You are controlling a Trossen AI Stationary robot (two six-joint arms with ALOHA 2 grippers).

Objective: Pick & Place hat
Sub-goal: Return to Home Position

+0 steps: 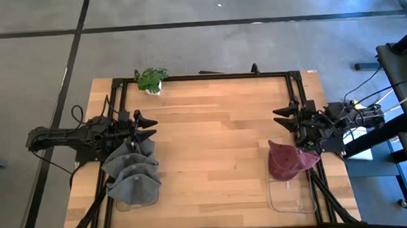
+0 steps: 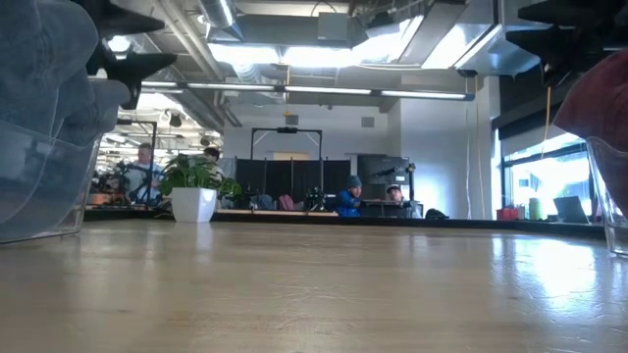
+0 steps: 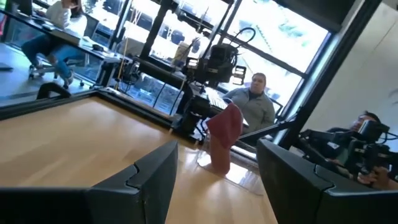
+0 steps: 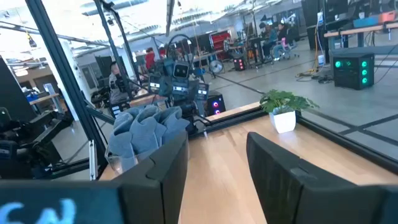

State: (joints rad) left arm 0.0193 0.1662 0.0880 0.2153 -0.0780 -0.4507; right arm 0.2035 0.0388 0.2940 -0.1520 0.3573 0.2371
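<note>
A maroon hat [image 1: 288, 160] sits on top of a clear stand [image 1: 291, 195] near the table's right near corner. It also shows in the left wrist view as the maroon hat [image 3: 225, 135]. A pile of grey hats [image 1: 132, 176] rests on another clear stand near the left near corner, and shows as the grey hats [image 4: 145, 129] in the right wrist view. My left gripper [image 1: 151, 128] hovers open just beyond the grey pile, fingers pointing toward the table's right. My right gripper [image 1: 278, 117] hovers open just beyond the maroon hat, pointing left.
A small potted plant [image 1: 150, 80] stands at the far edge, left of centre. A black frame [image 1: 208, 76] runs around the table. The wooden middle of the table [image 1: 213, 156] lies between the two arms. People sit in the room behind the table.
</note>
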